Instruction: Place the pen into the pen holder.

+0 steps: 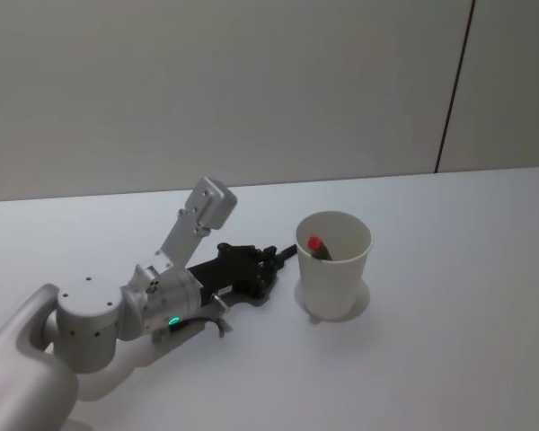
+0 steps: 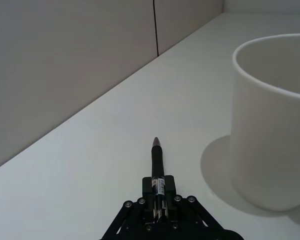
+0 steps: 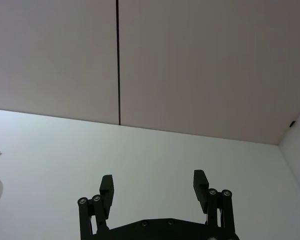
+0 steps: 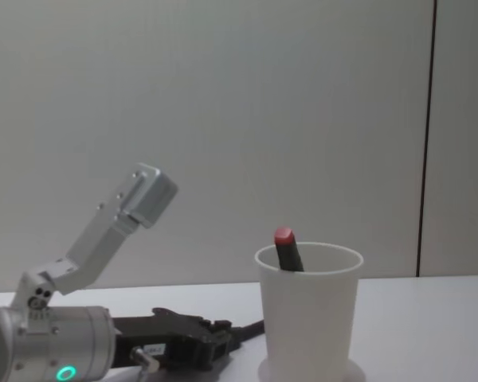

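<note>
One red-capped pen [image 1: 316, 245] stands in the pen holder [image 1: 334, 280] at centre frame, yet I judge insertion outstanding: left pincer [image 2: 159, 190], just left of it, clamps the black pen [image 2: 157, 157]; right pincer [image 3: 154, 186] idles parted over the worktop [image 3: 50, 150].

A plain white bench [image 1: 467, 341] runs from the near edge to the far wall [image 1: 251, 90], bare on its right half. The wall is made of pale grey panels, and a thin dark vertical seam [image 1: 455, 85] splits them on the right, ending where the wall meets the bench. A dark marker with a red cap [image 1: 317, 247] stands tilted inside the pen holder [image 1: 332, 269], leaning on its left rim, cap uppermost.
</note>
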`<action>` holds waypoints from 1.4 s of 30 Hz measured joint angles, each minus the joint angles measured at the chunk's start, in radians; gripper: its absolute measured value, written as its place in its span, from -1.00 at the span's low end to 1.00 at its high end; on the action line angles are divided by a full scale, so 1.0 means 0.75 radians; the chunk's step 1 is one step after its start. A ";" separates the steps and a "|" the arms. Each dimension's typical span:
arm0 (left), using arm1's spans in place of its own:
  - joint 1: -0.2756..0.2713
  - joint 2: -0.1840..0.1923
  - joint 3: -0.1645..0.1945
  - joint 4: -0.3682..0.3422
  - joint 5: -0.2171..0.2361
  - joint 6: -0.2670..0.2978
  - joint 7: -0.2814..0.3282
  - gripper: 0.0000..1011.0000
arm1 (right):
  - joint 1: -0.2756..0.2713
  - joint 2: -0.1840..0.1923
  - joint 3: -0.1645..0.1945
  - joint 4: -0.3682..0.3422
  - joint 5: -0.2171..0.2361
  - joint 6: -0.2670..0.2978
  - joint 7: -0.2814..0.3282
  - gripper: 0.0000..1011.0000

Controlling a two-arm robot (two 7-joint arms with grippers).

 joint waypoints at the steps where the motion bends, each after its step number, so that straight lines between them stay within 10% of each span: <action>1: 0.004 0.004 -0.002 -0.005 -0.002 -0.003 0.004 -0.72 | 0.000 0.000 0.000 0.000 0.000 0.000 0.000 0.98; 42: 0.142 0.249 -0.213 -0.464 -0.273 -0.329 0.017 -0.72 | 0.000 0.000 0.000 0.000 0.000 0.000 0.000 0.98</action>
